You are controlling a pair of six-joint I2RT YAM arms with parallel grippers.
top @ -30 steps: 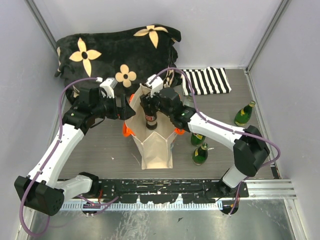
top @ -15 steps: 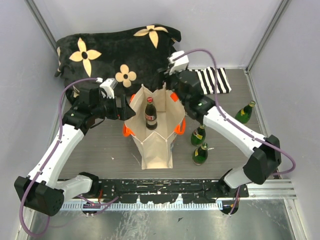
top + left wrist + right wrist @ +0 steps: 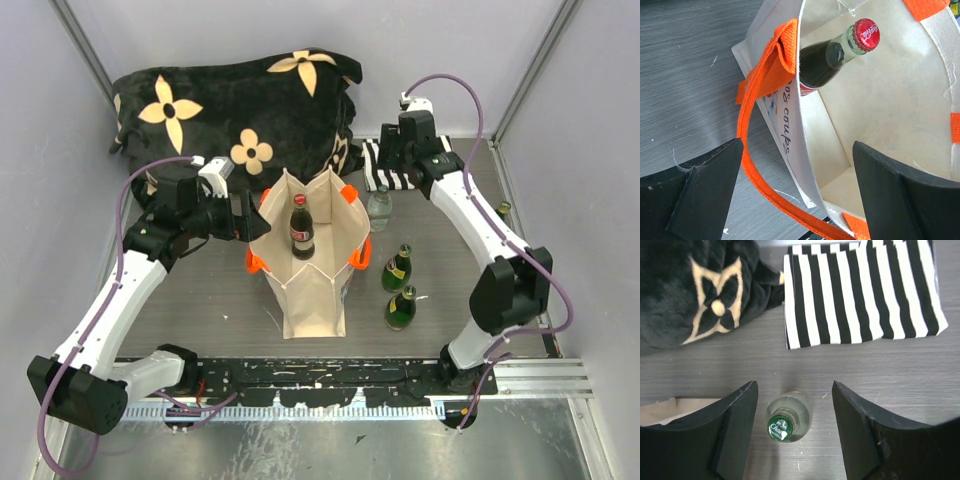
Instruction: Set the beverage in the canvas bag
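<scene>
Right gripper (image 3: 795, 407) hangs open over a clear, green-capped bottle (image 3: 788, 424), the cap's print legible only from the wrist. Left gripper (image 3: 800, 175) gapes wide astride 1 wall of the canvas bag (image 3: 890, 110); inside stands a dark, red-capped cola bottle (image 3: 827, 55).

One bottle (image 3: 301, 232) stands in the canvas bag (image 3: 312, 300); second bottle (image 3: 379, 205) just right, perhaps touching.

hidden | cola bottle (image 3: 822, 62) base; behind canvas bag (image 3: 890, 100) wall
</scene>
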